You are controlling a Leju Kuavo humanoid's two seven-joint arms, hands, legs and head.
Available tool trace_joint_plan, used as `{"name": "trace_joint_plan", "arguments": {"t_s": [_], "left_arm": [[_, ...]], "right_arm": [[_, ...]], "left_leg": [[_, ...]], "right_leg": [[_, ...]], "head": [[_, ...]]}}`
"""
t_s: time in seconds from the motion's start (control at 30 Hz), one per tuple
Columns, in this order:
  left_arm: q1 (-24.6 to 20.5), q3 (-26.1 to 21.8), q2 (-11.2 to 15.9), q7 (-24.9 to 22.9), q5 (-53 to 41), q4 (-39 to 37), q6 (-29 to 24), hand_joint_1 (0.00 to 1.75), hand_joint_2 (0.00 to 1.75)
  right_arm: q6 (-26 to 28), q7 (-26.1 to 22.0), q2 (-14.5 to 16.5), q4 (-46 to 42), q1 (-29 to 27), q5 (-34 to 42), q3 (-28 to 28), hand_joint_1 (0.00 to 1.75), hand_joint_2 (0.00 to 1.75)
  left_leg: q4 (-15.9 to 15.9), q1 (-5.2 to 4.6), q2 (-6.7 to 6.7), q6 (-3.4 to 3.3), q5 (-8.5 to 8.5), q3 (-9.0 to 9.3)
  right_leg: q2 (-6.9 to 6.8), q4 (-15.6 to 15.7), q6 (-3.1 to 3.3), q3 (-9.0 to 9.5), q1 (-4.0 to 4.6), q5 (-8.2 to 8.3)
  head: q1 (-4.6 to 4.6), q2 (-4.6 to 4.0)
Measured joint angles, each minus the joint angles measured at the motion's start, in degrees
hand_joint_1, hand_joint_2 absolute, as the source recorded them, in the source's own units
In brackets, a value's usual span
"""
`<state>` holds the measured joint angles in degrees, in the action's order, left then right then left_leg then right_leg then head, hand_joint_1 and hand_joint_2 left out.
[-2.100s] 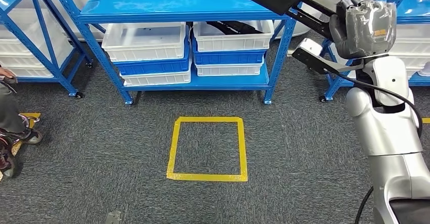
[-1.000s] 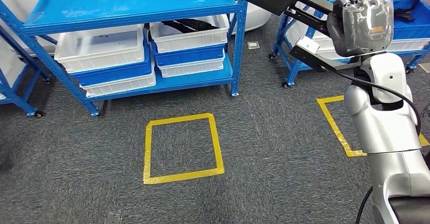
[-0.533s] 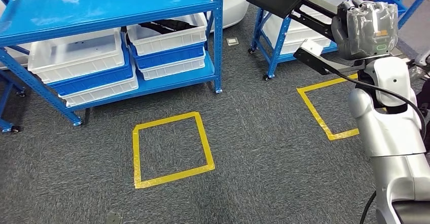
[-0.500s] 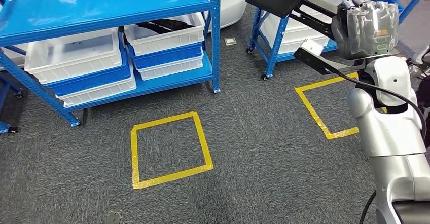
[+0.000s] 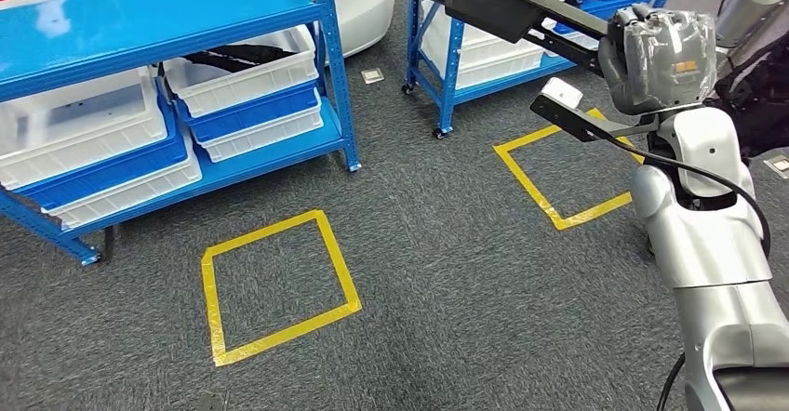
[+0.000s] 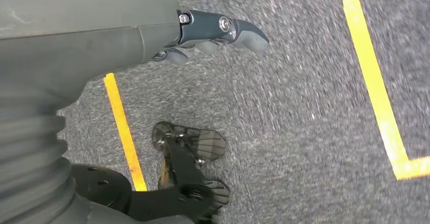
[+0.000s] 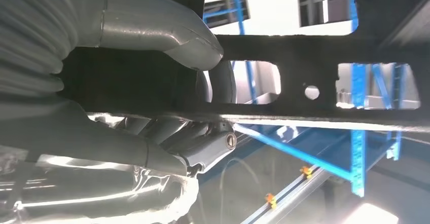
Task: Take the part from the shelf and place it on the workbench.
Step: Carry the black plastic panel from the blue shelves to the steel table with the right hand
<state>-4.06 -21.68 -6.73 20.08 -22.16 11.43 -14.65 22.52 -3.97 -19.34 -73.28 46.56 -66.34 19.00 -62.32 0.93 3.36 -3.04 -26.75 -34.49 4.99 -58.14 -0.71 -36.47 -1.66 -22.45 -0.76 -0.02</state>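
The robot's right hand [image 5: 662, 58] is raised high in front of its chest, wrapped around a long black part [image 5: 493, 4] that sticks out up and to the left, well above the floor; I'd say it carries it that high so the long end passes over the racks. In the right wrist view the thick thumb [image 7: 167, 34] lies over the top of the part's flat, slotted bar [image 7: 314, 89] and the darker fingers [image 7: 203, 143] curl under it, so the bar is clamped between them. The left hand [image 6: 213, 31] hangs down over the grey carpet [image 5: 447, 271] holding nothing, its fingers loosely bent and a little apart, likely kept out of the way. The blue shelf [image 5: 167, 20] with its white bins [image 5: 247, 76] stands off to the left, and a second blue rack [image 5: 521, 30] sits behind the carried part. Two yellow tape squares [image 5: 274, 285] mark the floor, one near the shelf and one [image 5: 558, 165] beneath the part. No workbench is in sight, so the part looks taken but not yet delivered.
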Motion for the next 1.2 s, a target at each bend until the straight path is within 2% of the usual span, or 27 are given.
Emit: {"name": "trace_joint_plan", "arguments": {"t_s": [0.03, 0.07, 0.13, 0.17, 0.2, 0.27, 0.3, 0.33, 0.37, 0.4, 0.47, 0.5, 0.53, 0.6, 0.67, 0.7, 0.73, 0.8, 0.83, 0.87, 0.9, 0.93, 1.0, 1.03, 1.07, 1.13, 1.2], "left_arm": [[0.02, 0.01, 0.08, 0.04, -0.02, -0.01, -0.04, 0.00, 1.75], [0.01, 0.01, 0.16, 0.07, -0.03, -0.01, -0.08, 0.00, 1.75], [-0.05, 0.00, 0.16, 0.11, -0.04, -0.02, -0.13, 0.00, 1.75], [-0.11, -0.01, 0.13, 0.11, -0.04, -0.02, -0.14, 0.00, 1.75], [-0.15, -0.01, 0.08, 0.12, -0.04, -0.02, -0.15, 0.00, 1.75], [-0.13, -0.02, -0.01, 0.04, -0.05, -0.02, -0.21, 0.00, 1.75], [-0.09, -0.02, -0.03, -0.03, -0.07, -0.03, -0.22, 0.00, 1.75], [-0.07, -0.02, -0.05, -0.10, -0.08, -0.03, -0.23, 0.00, 1.75], [-0.07, -0.02, -0.10, -0.14, -0.10, -0.04, -0.23, 0.00, 1.75], [-0.09, -0.01, -0.15, -0.15, -0.12, -0.04, -0.23, 0.00, 1.75], [-0.15, -0.02, -0.20, -0.16, -0.15, -0.03, -0.24, 0.00, 1.75], [-0.22, -0.02, -0.16, -0.15, -0.16, -0.01, -0.25, 0.00, 1.75], [-0.26, -0.02, -0.12, -0.12, -0.22, 0.01, -0.26, 0.00, 1.75], [-0.27, -0.01, -0.09, -0.03, -0.38, 0.03, -0.29, 0.00, 1.75], [-0.22, -0.02, -0.10, 0.01, -0.53, 0.02, -0.33, 0.00, 1.75], [-0.20, -0.03, -0.10, 0.01, -0.55, 0.01, -0.35, 0.00, 1.75], [-0.19, -0.03, -0.10, 0.01, -0.57, 0.01, -0.36, 0.00, 1.75], [-0.14, -0.03, -0.12, -0.03, -0.60, 0.01, -0.37, 0.00, 1.75], [-0.12, -0.03, -0.14, -0.07, -0.62, 0.01, -0.37, 0.00, 1.75], [-0.11, -0.03, -0.14, -0.11, -0.64, 0.01, -0.37, 0.00, 1.75], [-0.11, -0.03, -0.14, -0.14, -0.66, 0.01, -0.37, 0.00, 1.75], [-0.11, -0.03, -0.13, -0.16, -0.67, 0.01, -0.37, 0.00, 1.75], [-0.15, -0.03, -0.17, -0.16, -0.75, 0.01, -0.37, 0.00, 1.75], [-0.17, -0.03, -0.23, -0.19, -0.82, 0.01, -0.36, 0.00, 1.75], [-0.18, -0.03, -0.30, -0.22, -0.88, 0.01, -0.36, 0.00, 1.75], [-0.17, -0.03, -0.38, -0.29, -0.93, 0.01, -0.36, 0.00, 1.75], [-0.16, -0.03, -0.39, -0.30, -0.95, 0.01, -0.38, 0.00, 1.75]], "right_arm": [[0.03, -0.01, 0.01, 0.02, 0.02, 0.01, -0.01, 1.75, 1.75], [0.07, -0.01, 0.02, 0.05, -0.06, 0.01, -0.01, 1.75, 1.75], [0.12, -0.01, -0.08, 0.07, -0.23, 0.01, -0.05, 1.75, 1.75], [0.14, -0.02, -0.21, 0.05, -0.27, 0.00, -0.07, 1.75, 1.75], [0.16, -0.02, -0.34, 0.05, -0.10, -0.01, -0.07, 1.75, 1.75], [0.24, -0.03, -0.45, 0.07, 0.24, -0.23, -0.04, 1.75, 1.75], [0.31, -0.02, -0.40, 0.09, 0.23, -0.40, -0.02, 1.75, 1.75], [0.43, 0.01, -0.34, 0.10, 0.02, -0.65, -0.02, 1.75, 1.75], [0.55, 0.05, -0.29, 0.11, -0.22, -0.87, -0.02, 1.75, 1.75], [0.68, 0.09, -0.27, 0.12, -0.37, -1.08, -0.02, 1.75, 1.75], [0.93, 0.15, -0.24, 0.11, -0.42, -1.38, -0.02, 1.75, 1.75], [1.03, 0.14, -0.19, 0.10, -0.44, -1.46, -0.02, 1.75, 1.75], [1.10, 0.18, -0.17, 0.08, -0.47, -1.56, -0.02, 1.75, 1.75], [1.26, 0.27, -0.15, 0.02, -0.61, -1.84, -0.03, 1.75, 1.75], [1.38, 0.34, -0.13, -0.06, -0.63, -2.05, -0.04, 1.75, 1.75], [1.39, 0.36, -0.09, -0.10, -0.58, -2.14, -0.04, 1.75, 1.75], [1.40, 0.37, -0.06, -0.14, -0.54, -2.19, -0.04, 1.75, 1.75], [1.41, 0.37, 0.04, -0.18, -0.54, -2.31, -0.03, 1.75, 1.75], [1.40, 0.37, 0.11, -0.18, -0.55, -2.33, -0.03, 1.75, 1.75], [1.39, 0.37, 0.20, -0.18, -0.57, -2.36, -0.03, 1.75, 1.75], [1.38, 0.36, 0.28, -0.18, -0.57, -2.35, -0.03, 1.75, 1.75], [1.39, 0.33, 0.35, -0.18, -0.56, -2.27, -0.03, 1.75, 1.75], [1.45, 0.13, 0.42, -0.18, -0.39, -2.08, -0.03, 1.75, 1.75], [1.50, 0.00, 0.40, -0.17, -0.18, -1.98, -0.03, 1.75, 1.75], [1.56, -0.14, 0.40, -0.15, 0.03, -1.92, -0.03, 1.75, 1.75], [1.70, -0.26, 0.43, -0.09, 0.30, -1.83, -0.03, 1.75, 1.75], [1.79, -0.29, 0.48, -0.03, 0.28, -1.81, -0.03, 1.75, 1.75]], "left_leg": [[1.90, -0.16, 1.08, -0.54, 0.47, 1.02], [2.57, -0.37, 1.58, -0.87, 0.40, 1.32], [3.91, -0.64, 0.39, -1.36, 1.17, 1.90], [5.13, -0.59, -0.45, -1.50, 1.82, 2.38], [6.32, -0.50, -1.31, -1.59, 2.55, 2.78], [7.63, -0.51, -2.88, -1.35, 3.46, 2.97], [7.65, -0.56, -3.52, -1.24, 3.60, 2.74], [7.59, -0.59, -4.13, -1.10, 3.67, 2.52], [7.48, -0.60, -4.62, -0.94, 3.74, 2.29], [7.26, -0.58, -5.04, -0.73, 3.79, 2.02], [6.24, -0.51, -5.62, -0.05, 3.58, 1.34], [5.50, -0.62, -5.78, 0.41, 3.34, 0.88], [4.83, -0.75, -5.87, 0.84, 3.11, 0.45], [4.18, -0.90, -5.98, 1.49, 3.02, -0.13], [3.61, -0.53, -5.81, 1.91, 2.73, -0.54], [2.23, -0.33, -5.39, 2.17, 1.66, -1.12], [-0.40, -0.18, -4.86, 2.44, -0.14, -2.18], [-8.57, -0.07, -3.98, 2.87, -4.79, -5.47], [-12.36, -0.06, -3.85, 2.93, -6.41, -7.02], [-14.42, -0.01, -3.82, 2.97, -7.03, -7.79], [-14.19, 0.08, -3.80, 3.06, -6.57, -7.43], [-11.55, 0.23, -3.79, 3.22, -5.20, -5.84], [-2.62, 0.74, -3.64, 3.88, -1.81, -0.65], [0.88, 0.94, -3.54, 4.36, -0.81, 1.35], [3.05, 1.03, -3.44, 4.61, -0.30, 2.49], [3.81, 0.80, -3.38, 4.56, -0.16, 2.59], [3.83, 0.31, -3.36, 4.02, 0.07, 2.36]], "right_leg": [[0.57, 0.15, -0.31, -0.10, -0.25, 0.27], [1.12, 0.35, -0.68, -0.22, -0.59, 0.57], [2.28, 1.00, -1.57, -0.42, -0.62, 1.28], [1.74, 0.92, -1.71, -0.79, -0.33, 1.25], [0.53, -0.15, -1.61, -1.54, 0.05, 0.62], [-2.79, -5.91, -1.00, -4.42, 0.40, -2.33], [-3.69, -9.69, -0.89, -5.99, 0.33, -4.01], [-4.11, -12.55, -1.07, -7.05, 0.18, -5.13], [-4.35, -13.57, -1.49, -7.10, -0.02, -5.55], [-4.54, -12.32, -2.09, -5.96, -0.28, -5.18], [-5.26, -4.99, -3.24, -1.07, -0.90, -3.45], [-5.56, -1.84, -3.42, 0.95, -0.91, -2.81], [-5.71, -0.05, -3.12, 2.09, -0.90, -2.53], [-5.47, 0.19, -2.01, 2.03, -0.56, -2.33], [-5.23, 0.15, -1.05, 1.68, -0.77, -1.95], [-5.15, 0.19, -0.72, 1.61, -0.90, -1.76], [-5.10, 0.23, -0.45, 1.56, -1.00, -1.59], [-5.00, 0.24, -0.15, 1.41, -0.90, -1.40], [-4.91, 0.24, -0.05, 1.30, -0.81, -1.33], [-4.80, 0.23, 0.06, 1.20, -0.75, -1.26], [-4.68, 0.23, 0.17, 1.13, -0.71, -1.19], [-4.57, 0.22, 0.23, 1.11, -0.73, -1.16], [-4.37, 0.07, 0.26, 1.02, -0.45, -1.13], [-4.28, -0.04, 0.19, 0.87, -0.20, -1.08], [-4.22, -0.17, 0.05, 0.68, 0.05, -1.00], [-4.19, -0.26, -0.30, 0.33, 0.28, -0.78], [-4.21, -0.23, -0.60, 0.20, 0.25, -0.60]], "head": [[-0.01, 0.00], [-0.04, 0.00], [-0.33, 0.00], [-0.28, 0.00], [-0.11, 0.00], [0.24, 0.00], [0.32, 0.00], [0.34, 0.00], [0.33, 0.00], [0.34, 0.00], [0.31, 0.00], [0.34, 0.00], [0.26, 0.00], [0.00, 0.00], [-0.26, 0.00], [-0.27, 0.00], [-0.32, 0.00], [-0.33, 0.00], [-0.35, 0.00], [-0.33, 0.00], [-0.33, 0.00], [-0.33, 0.00], [-0.37, 0.00], [-0.33, 0.00], [-0.25, 0.00], [-0.12, 0.00], [-0.17, 0.00]]}}
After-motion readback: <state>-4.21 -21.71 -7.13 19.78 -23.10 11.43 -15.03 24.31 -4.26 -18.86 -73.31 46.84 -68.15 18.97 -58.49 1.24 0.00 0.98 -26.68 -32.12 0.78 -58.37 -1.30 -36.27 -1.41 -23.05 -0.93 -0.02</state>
